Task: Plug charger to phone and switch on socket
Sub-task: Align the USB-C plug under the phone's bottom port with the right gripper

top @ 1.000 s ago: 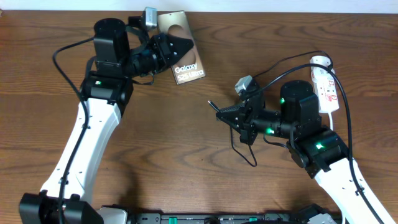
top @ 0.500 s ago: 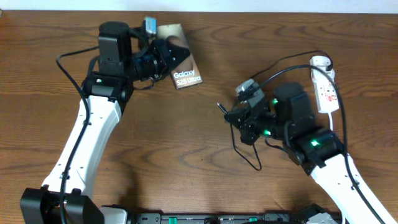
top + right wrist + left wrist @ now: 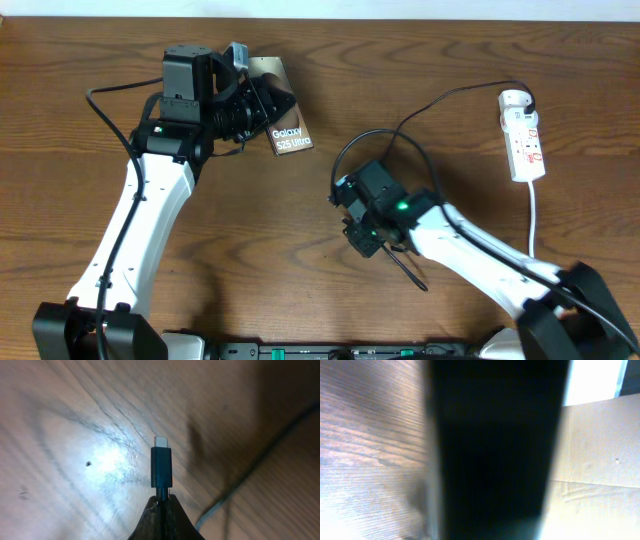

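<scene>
The phone [image 3: 287,138], a grey-brown slab with white "Galaxy S25 Ultra" text, is gripped at its upper-left part by my left gripper [image 3: 262,108] at the back left. In the left wrist view the phone [image 3: 495,450] is a dark blurred band that hides the fingers. My right gripper [image 3: 161,501] is shut on the charger cable just behind its small black connector [image 3: 161,466], which points at the wood. The charger cable [image 3: 400,132] loops from the right wrist back to the socket [image 3: 524,142], a white power strip at the far right.
The socket's white cord [image 3: 531,215] runs down the right side towards the front edge. A slack bend of black cable [image 3: 405,268] lies on the wood in front of the right wrist. Brown wooden tabletop [image 3: 250,260] lies between the arms.
My left gripper has brought the phone forward and a little left. My right arm has come down towards the table and turned its gripper down, still holding the connector.
</scene>
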Robot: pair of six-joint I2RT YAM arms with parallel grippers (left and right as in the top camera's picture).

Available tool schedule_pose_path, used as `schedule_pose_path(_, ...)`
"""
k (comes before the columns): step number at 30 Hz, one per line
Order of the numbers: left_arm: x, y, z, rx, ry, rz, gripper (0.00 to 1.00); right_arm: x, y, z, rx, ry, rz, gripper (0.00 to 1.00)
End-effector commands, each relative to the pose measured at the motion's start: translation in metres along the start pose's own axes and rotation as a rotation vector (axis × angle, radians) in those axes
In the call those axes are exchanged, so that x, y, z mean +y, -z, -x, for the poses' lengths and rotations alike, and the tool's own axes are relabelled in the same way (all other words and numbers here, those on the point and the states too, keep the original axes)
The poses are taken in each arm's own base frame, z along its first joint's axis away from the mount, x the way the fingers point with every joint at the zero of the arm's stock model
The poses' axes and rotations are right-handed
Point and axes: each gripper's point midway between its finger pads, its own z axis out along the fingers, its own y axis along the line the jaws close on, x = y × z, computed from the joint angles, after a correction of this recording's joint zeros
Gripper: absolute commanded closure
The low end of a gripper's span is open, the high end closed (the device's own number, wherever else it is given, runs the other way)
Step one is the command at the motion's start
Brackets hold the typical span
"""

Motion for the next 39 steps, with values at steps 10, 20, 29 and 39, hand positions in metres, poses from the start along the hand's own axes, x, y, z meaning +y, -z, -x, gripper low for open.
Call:
schedule_pose_path(10, 0.000, 0.004, -0.002, 0.009, -0.059, 0.012, 0.93, -0.004, -0.028, -0.012, 0.081, 0.029, -0.040, 0.88)
schedule_pose_path(20, 0.000, 0.004, -0.002, 0.008, -0.059, 0.012, 0.93, -0.004, -0.028, -0.015, 0.091, 0.028, -0.040, 0.92)
schedule_pose_path(29, -0.001, 0.007, -0.001, 0.013, 0.002, -0.004, 0.93, -0.006, -0.008, -0.003, 0.022, -0.045, -0.030, 0.99)
schedule_pose_path(39, -0.026, 0.012, 0.000, 0.059, 0.098, -0.142, 0.93, 0.018, 0.127, 0.047, -0.442, -0.046, 0.112, 0.99)
